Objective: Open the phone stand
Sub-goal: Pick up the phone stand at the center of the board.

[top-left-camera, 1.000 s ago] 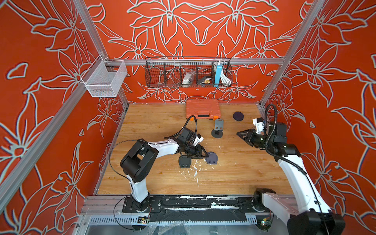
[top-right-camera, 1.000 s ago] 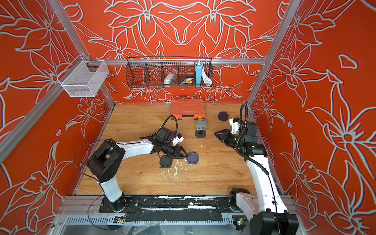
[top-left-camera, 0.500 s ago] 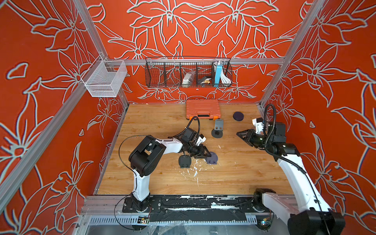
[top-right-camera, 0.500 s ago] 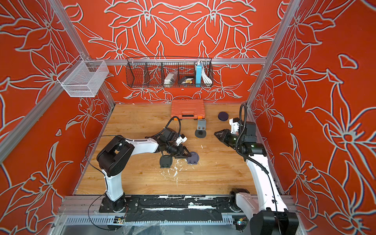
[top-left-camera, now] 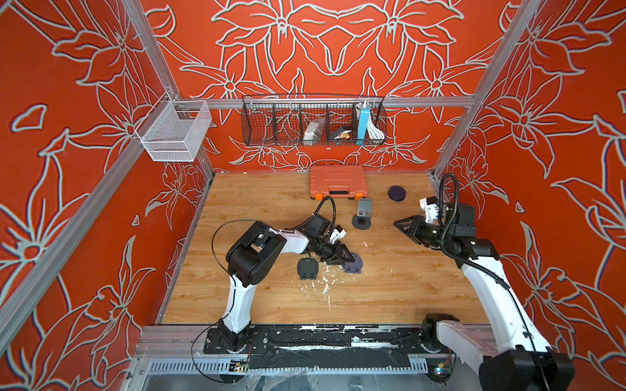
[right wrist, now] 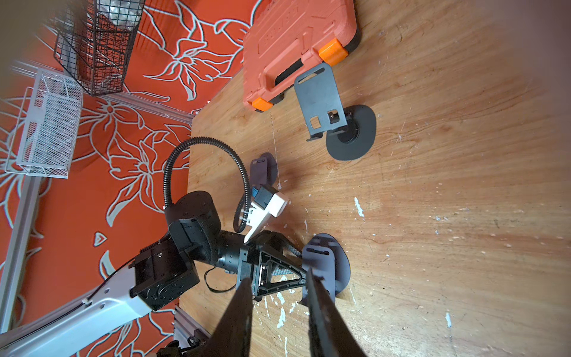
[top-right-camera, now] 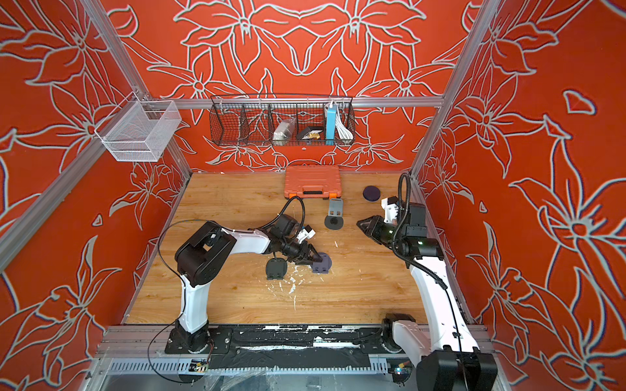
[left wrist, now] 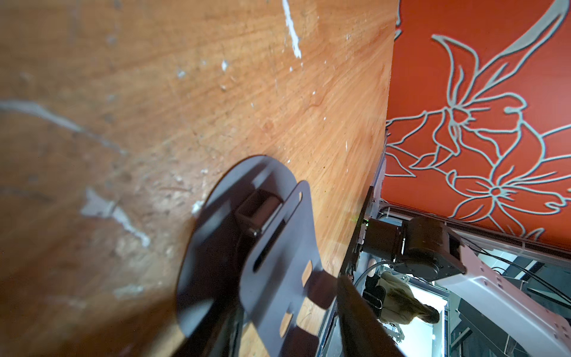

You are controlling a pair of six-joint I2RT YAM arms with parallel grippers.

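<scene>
Where the left gripper (top-left-camera: 343,258) meets the purple phone stand (left wrist: 272,247), the left wrist view smears its dark fingers (left wrist: 355,315) and crops them, with the stand's plate, at the frame's edge — a firm clamp cannot be confirmed. The wooden table (left wrist: 92,154) nearest that lens is a blur. In the right wrist view, the right gripper (right wrist: 278,275) masks the contact point with its own fingers (right wrist: 321,309). Items in the black wire basket (top-left-camera: 313,122) are too small to name — both top views.

On the counter (top-left-camera: 406,287), the case (top-left-camera: 337,181) sits at the back wall, a disc (top-left-camera: 396,193) to its right, an upright stand (top-left-camera: 362,216) just before it. Mid-counter, the phone stand (top-left-camera: 354,264) lies between my left jaws, another folded stand (top-left-camera: 307,269) just left.
</scene>
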